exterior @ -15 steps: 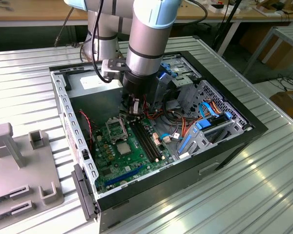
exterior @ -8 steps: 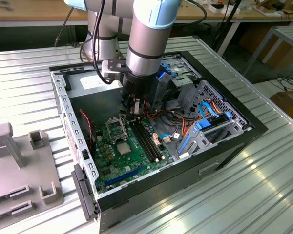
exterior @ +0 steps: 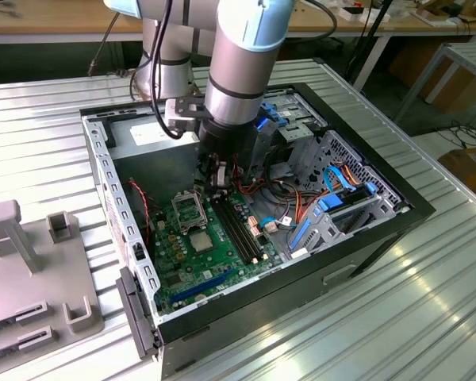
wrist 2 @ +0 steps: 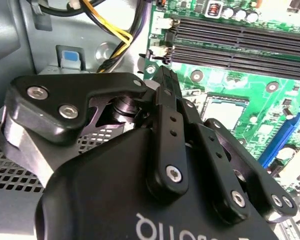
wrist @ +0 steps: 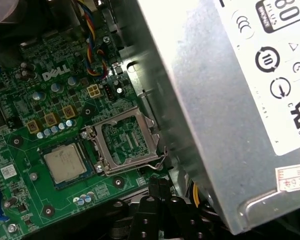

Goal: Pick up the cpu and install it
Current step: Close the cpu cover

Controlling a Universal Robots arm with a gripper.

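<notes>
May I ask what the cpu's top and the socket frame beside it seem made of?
The cpu: apparently metal, a dull matte grey lid without glare. The socket frame: likely steel sheet, bright and shiny, glinting along its thin edges.

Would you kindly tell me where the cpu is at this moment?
In the first wrist view, the cpu lies flat on the green motherboard, right beside the open metal socket frame.

The claw is hanging close beside the grey power supply, which is walling off that side, while the raised socket frame is standing just beside the cpu, whose top is lying open from above, and cables are crowding the exterior view's right.
</notes>
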